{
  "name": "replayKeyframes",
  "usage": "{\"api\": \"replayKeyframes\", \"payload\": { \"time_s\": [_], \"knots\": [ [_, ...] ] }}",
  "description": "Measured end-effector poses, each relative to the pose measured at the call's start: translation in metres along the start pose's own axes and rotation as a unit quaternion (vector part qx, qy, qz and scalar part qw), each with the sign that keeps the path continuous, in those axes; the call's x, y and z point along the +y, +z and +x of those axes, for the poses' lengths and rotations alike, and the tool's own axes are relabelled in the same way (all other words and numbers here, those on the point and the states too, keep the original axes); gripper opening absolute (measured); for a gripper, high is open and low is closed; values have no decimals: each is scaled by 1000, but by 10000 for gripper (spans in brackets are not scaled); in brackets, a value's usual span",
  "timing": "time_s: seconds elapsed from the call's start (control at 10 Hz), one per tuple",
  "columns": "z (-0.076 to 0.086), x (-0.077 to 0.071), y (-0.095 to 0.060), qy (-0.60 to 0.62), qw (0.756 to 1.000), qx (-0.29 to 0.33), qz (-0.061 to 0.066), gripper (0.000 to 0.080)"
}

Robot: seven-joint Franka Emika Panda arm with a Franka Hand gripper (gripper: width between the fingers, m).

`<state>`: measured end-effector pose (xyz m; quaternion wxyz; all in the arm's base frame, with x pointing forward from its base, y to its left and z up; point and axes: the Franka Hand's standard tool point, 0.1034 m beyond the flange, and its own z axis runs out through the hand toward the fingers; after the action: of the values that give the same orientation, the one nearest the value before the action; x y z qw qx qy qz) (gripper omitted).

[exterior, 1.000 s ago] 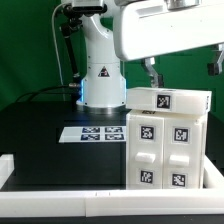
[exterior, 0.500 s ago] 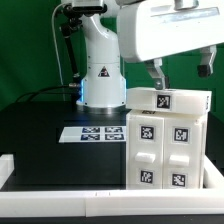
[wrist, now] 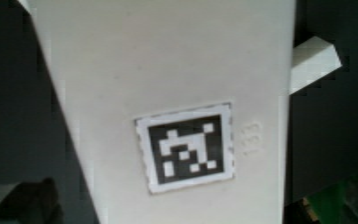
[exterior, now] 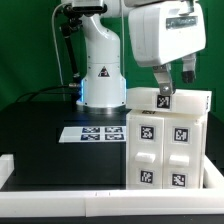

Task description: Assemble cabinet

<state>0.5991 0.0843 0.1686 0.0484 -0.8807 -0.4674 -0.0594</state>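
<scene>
The white cabinet [exterior: 165, 145] stands upright at the exterior view's right, with several tagged panels on its front. A flat top panel [exterior: 185, 101] with several tags lies across it. My gripper [exterior: 176, 78] hangs just above this top panel, fingers [exterior: 163, 84] apart and holding nothing. In the wrist view the top panel [wrist: 140, 90] fills the picture, with a tag [wrist: 190, 148] in the middle. My gripper [wrist: 176, 210] straddles the panel, its dark fingertips [wrist: 5, 200] showing only at the picture's corners. A small white piece [wrist: 311, 62] juts out beside the panel.
The marker board [exterior: 92, 133] lies flat on the black table to the exterior view's left of the cabinet. The arm's white base [exterior: 100, 70] stands behind it. A white raised rim [exterior: 60, 190] runs along the table's front edge.
The arm's hand has turned, with the fingers still over the cabinet's top panel. The cabinet has not moved.
</scene>
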Motion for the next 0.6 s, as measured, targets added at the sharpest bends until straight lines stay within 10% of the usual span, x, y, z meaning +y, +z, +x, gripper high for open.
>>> {"api": "replayKeyframes", "payload": {
  "time_s": [0.6],
  "knots": [
    [-11,1,12,7,1000,-4,3,797]
  ]
}}
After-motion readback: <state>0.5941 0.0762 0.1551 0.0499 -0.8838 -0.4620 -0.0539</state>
